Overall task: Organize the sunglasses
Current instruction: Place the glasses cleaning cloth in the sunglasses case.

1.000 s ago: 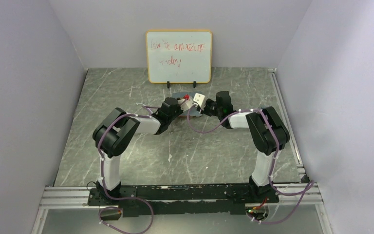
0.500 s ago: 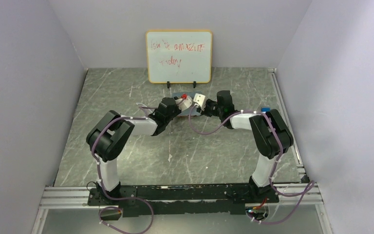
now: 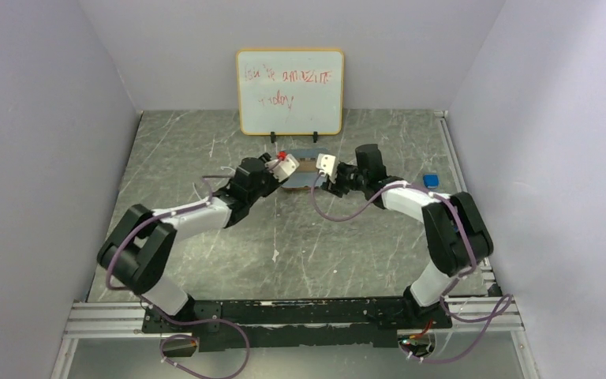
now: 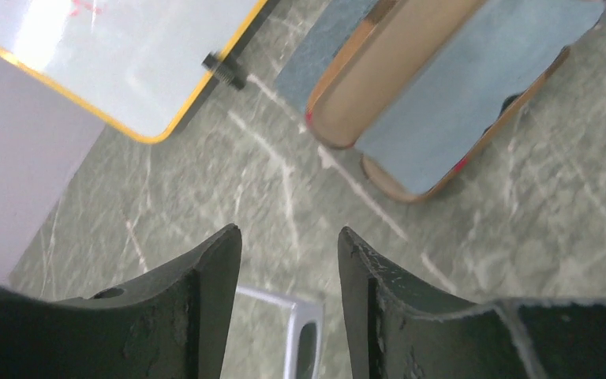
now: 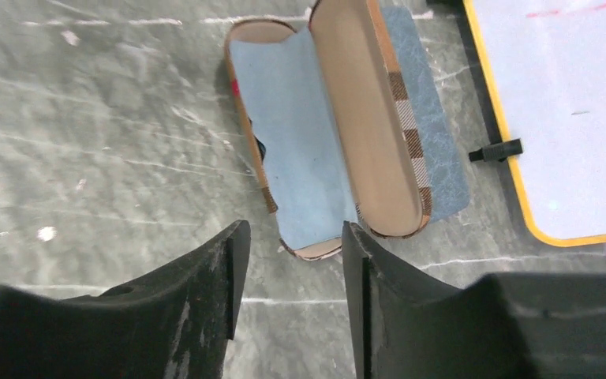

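With left gripper (image 4: 288,237) and right gripper (image 5: 293,229) half-open and empty, I could pinch the edges of the open plaid case (image 5: 367,118).

The table (image 3: 205,158) is viewed from high above and behind the arm bases (image 3: 300,316), facing forward and down toward the whiteboard (image 3: 289,91). From the left wrist, the case (image 4: 442,95) is seen closely, looking down past the left gripper (image 4: 290,237). From the right wrist, it is seen likewise past the right gripper (image 5: 294,229). Case and whiteboard edge are shared by all three views.
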Controlling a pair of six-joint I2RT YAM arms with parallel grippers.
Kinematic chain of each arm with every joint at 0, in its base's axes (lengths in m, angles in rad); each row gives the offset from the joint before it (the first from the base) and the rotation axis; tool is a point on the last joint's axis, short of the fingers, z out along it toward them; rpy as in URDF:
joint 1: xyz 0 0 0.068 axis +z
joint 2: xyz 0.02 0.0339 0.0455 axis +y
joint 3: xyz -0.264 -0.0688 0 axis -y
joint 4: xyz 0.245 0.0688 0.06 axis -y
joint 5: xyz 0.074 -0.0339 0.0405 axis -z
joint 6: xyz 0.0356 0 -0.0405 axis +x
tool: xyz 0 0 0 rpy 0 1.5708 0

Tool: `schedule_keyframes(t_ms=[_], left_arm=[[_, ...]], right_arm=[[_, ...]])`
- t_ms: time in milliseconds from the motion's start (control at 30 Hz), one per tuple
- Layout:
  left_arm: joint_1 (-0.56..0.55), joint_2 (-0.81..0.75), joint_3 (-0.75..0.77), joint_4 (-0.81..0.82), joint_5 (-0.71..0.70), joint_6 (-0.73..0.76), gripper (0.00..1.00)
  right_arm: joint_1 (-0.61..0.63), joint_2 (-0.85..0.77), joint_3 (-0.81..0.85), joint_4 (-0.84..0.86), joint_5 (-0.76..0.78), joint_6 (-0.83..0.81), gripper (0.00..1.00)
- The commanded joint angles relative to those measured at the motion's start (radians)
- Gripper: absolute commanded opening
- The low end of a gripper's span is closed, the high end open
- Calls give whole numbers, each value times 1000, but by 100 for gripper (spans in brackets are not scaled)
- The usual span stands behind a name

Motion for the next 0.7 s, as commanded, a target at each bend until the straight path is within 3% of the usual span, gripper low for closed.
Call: schedule_keyframes(t_ms=[0,33,67,200,333,667], left_arm=[[66,-143,-10,-198,77,-22,54],[87,-170,-13,-240,105,-24,54],[107,-195,-14,-287,134,-23,54],[165,-253,-19,-422,197,-6,54],[212,-216,-1,-479,220,3,53],[277,-118,95,-623,304,-19,51]], right_arm=[[1,-165,43,-202,-67,-31,59],[1,-200,40,-222,-67,-30,83],[1,-233,33,-244,-64,-25,98],[2,-380,-27,-247,-24,33,100],[1,-472,-61,-278,-28,50,100],[-19,-514,-148,-197,17,18,100]])
